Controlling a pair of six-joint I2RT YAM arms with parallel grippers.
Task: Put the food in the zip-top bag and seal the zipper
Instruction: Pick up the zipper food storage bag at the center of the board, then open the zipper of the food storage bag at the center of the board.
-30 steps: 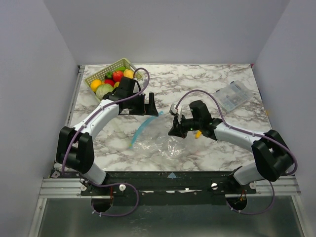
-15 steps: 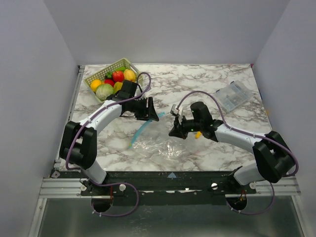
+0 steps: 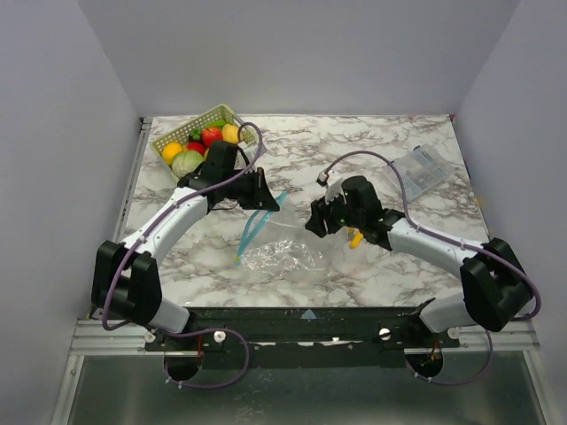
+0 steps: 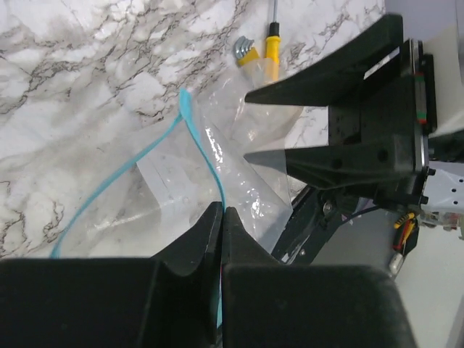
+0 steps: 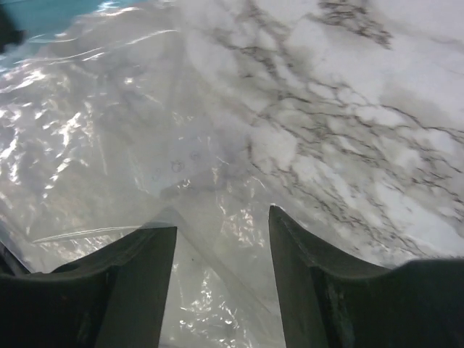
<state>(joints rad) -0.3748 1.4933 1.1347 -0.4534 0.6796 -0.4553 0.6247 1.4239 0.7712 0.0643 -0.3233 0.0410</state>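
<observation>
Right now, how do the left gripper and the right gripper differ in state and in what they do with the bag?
The left gripper is shut, pinching the zipper; the right gripper has its fingers apart and clamps nothing. The left gripper holds the zipper's end raised; the right gripper hovers over the clear plastic of the zip-top bag. Both are at the bag.

Top view high; wrists close, sharing bag [image 3: 283, 255].
</observation>
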